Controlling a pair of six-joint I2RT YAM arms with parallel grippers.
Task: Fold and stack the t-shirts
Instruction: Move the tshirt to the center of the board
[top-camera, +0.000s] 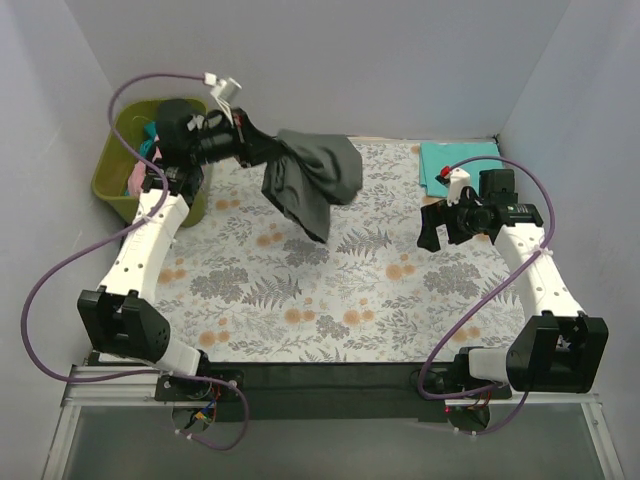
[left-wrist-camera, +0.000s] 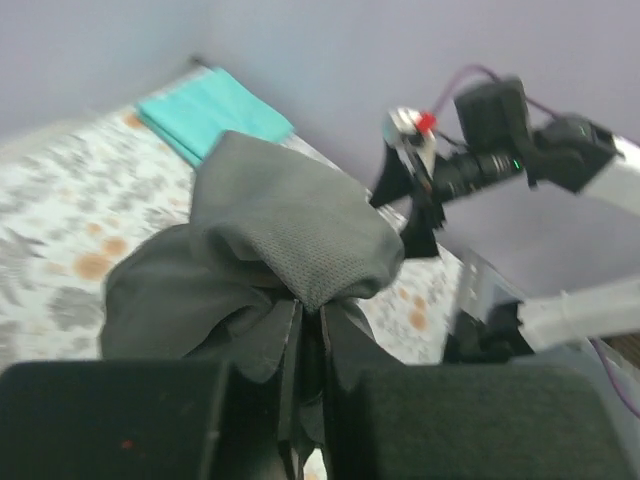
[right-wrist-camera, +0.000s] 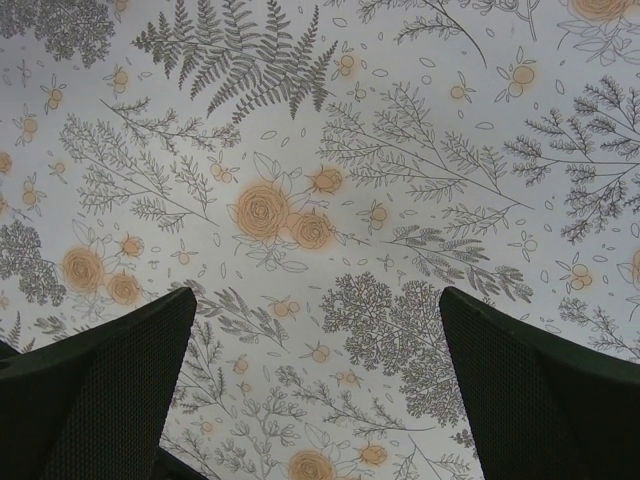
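Dangling from the clamped left pincer (left-wrist-camera: 310, 318) is a charcoal t-shirt (top-camera: 312, 180) (right pincer (right-wrist-camera: 317, 292) wide).

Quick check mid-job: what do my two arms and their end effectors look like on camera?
Both arms have white links between black joint housings. A purple cable loops along each arm. The left end effector and right end effector are black, each with two fingers; the right's fingers show a fine mesh texture. A white fitting sits at the right wrist.
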